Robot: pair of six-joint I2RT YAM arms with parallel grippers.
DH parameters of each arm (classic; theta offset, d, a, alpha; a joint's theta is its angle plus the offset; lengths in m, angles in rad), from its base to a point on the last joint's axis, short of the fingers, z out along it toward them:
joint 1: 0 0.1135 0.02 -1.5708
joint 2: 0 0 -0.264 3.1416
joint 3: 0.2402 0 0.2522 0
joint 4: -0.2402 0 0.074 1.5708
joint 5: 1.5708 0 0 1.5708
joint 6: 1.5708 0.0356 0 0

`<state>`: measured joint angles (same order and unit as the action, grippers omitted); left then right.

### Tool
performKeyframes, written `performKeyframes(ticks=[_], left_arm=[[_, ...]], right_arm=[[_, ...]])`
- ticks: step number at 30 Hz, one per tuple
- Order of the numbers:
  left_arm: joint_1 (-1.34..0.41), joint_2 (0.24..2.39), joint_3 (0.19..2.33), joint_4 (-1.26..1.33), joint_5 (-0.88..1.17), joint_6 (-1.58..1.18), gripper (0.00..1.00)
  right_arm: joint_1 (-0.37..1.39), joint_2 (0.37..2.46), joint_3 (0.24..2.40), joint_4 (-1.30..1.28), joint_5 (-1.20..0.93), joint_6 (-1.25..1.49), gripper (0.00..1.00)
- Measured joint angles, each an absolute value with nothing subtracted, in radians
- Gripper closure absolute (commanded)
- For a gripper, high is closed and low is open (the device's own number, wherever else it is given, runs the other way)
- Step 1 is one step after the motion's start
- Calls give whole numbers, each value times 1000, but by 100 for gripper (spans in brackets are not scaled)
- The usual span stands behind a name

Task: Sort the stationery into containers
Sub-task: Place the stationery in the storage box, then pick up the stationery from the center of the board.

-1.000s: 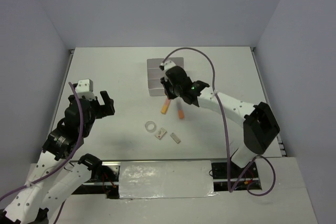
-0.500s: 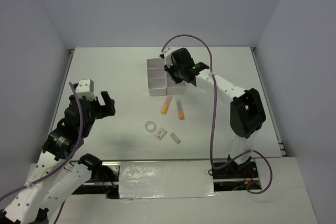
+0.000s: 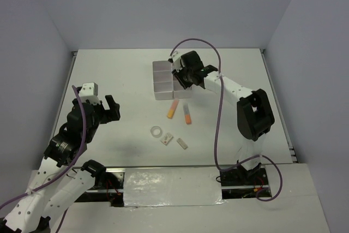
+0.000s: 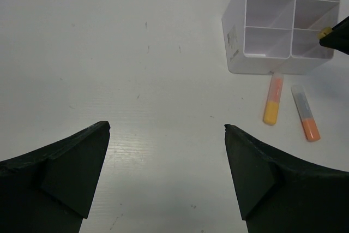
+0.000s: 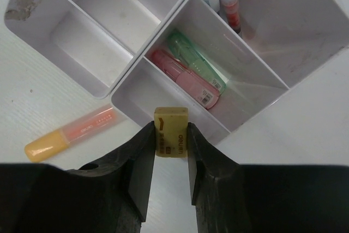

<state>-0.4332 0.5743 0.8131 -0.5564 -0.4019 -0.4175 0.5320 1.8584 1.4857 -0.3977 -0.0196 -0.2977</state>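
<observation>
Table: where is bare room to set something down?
Bare: the wide stretch between the left claw and the containers, and the far right corner past the right arm. Crowded: just before the containers, where two highlighters, tape ring and erasers lie.

Top cam sits high over the near edge of the table (image 3: 109,69), looking down on all of it. Left wrist views the boxes (image 4: 235,36) obliquely from well off. Right wrist is close above them. All three share the boxes and one highlighter (image 5: 71,135).
</observation>
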Motion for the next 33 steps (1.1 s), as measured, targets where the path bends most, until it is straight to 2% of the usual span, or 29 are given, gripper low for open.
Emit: performKeyframes(ticks=[4,9,16,23,28,33], left_arm=[[-433,574,813,-556,-399,-418,1],[-433,574,813,-556,-398,-418,1],[-433,572,813,-556,-398,-418,1],[-433,558,813,-557,-414,-418,1],[-433,554,813,-558,-435,-419,1],[-433,554,813,-558,-438,-420,1]], right_arm=[[532,1863,1481,-396,-21,-297,40],[532,1858,1467,-381,-21,-294,31],[559,1712,1370,-386,-25,-224,31],[776,1452,1114,-399,-59,-86,33],[957,1442,870,-393,-30,51,32],[1030,1450,798,-426,45,148,33]])
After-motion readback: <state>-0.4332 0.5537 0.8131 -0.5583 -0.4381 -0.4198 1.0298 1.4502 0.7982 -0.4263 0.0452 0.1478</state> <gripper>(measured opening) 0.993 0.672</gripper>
